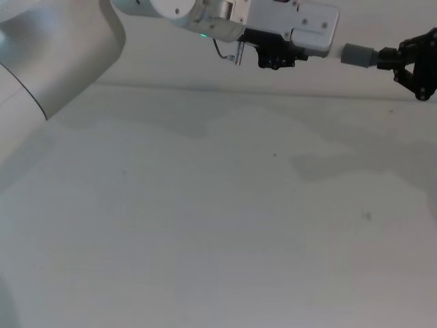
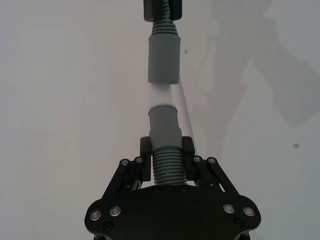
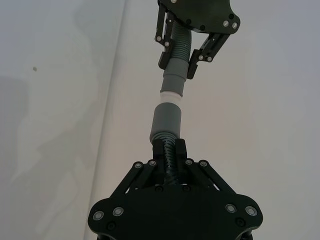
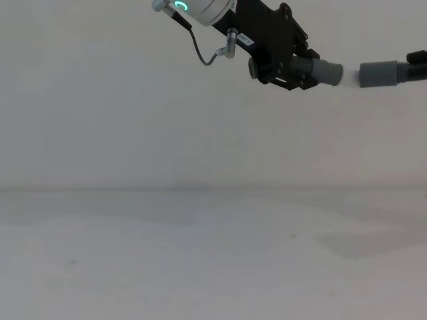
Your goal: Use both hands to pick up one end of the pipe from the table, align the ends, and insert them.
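Both pipe pieces are held in the air, high above the white table [image 1: 205, 225]. My left gripper [image 2: 166, 150] is shut on a ribbed grey piece, whose smooth stepped end [image 2: 165, 127] carries a pale white tip [image 2: 162, 97]. Facing it, my right gripper [image 3: 169, 149] is shut on the ribbed hose just behind its wider grey cuff [image 3: 166, 120]. The two ends lie in one line, and the white tip [image 4: 348, 75] meets the mouth of the cuff [image 4: 377, 73]. How far it sits inside is hidden. In the head view the left gripper [image 1: 276, 55] faces the right gripper [image 1: 386, 58].
The left arm's large white link [image 1: 61, 48] crosses the upper left of the head view. Beneath the grippers the table [image 4: 200, 267] carries their soft shadows and a few tiny dark specks. A pale wall rises behind it.
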Robot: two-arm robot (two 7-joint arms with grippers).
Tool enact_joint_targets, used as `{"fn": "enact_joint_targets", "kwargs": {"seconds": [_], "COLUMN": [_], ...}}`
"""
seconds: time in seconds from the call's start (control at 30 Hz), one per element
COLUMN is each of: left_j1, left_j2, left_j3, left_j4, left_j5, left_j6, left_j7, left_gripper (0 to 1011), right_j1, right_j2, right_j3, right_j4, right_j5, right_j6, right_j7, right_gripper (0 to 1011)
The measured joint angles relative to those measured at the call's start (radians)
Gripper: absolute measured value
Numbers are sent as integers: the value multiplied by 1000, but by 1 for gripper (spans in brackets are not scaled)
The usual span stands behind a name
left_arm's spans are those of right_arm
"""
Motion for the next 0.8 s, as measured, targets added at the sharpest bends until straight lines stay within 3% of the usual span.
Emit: {"fn": "enact_joint_targets", "kwargs": {"seconds": [0.8], "left_j1": [0], "left_j2": [0], "left_j3": [0], "left_j4": [0], "left_j5": [-1], "left_j6": [0], "left_j7": [0], "left_gripper": [352], "right_j1": [8], "right_j2": [-6], "right_j3": [-7], "right_j4": [7], "right_j5": [3], "right_j6": [0], "right_j7": [5], "right_gripper": [137]}}
